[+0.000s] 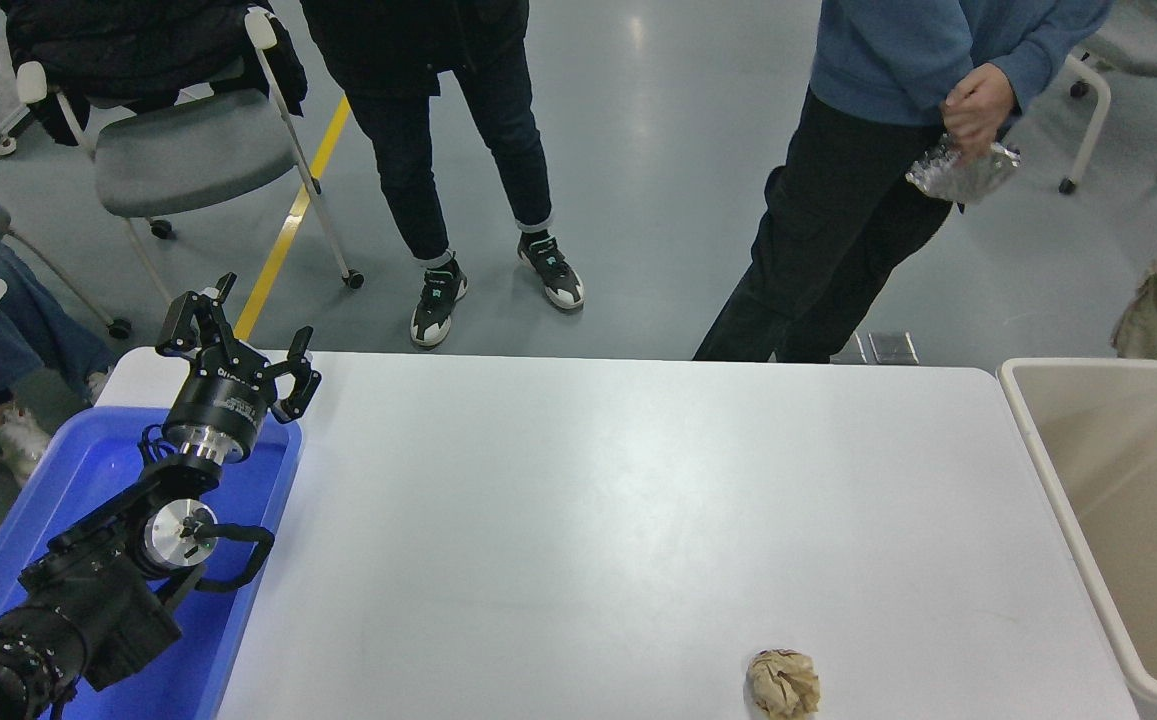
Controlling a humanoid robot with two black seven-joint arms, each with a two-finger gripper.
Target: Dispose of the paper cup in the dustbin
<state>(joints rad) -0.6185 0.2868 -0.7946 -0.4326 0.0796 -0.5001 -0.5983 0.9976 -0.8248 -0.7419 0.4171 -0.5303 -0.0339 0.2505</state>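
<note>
One arm is all that shows of the robot from this side: the left arm, parked at the lower left over the blue plastic tray, with the left gripper pointing away toward the far edge of the table, its fingers spread apart and holding nothing. The right arm and its gripper are out of sight, so their state cannot be told. The paper cup is nowhere to be seen either; whether it lies inside the dustbin cannot be made out from what the bin shows.

The dustbin, beige with a thick rounded rim, stands against the right end of the white table, and only part of it fits in view. The stretch of its inside that shows is plain wall and floor.

On the table near the front edge, toward the right, sits a crumpled brown paper ball, well apart from both the bin and the tray.

Beyond the far side of the table stand two people. One, in dark trousers and dark shoes, stands with feet apart near a grey chair. The other, in a blue top and black trousers, holds a crinkled silvery packet in one hand. A yellow line runs across the grey floor behind the chair.
</note>
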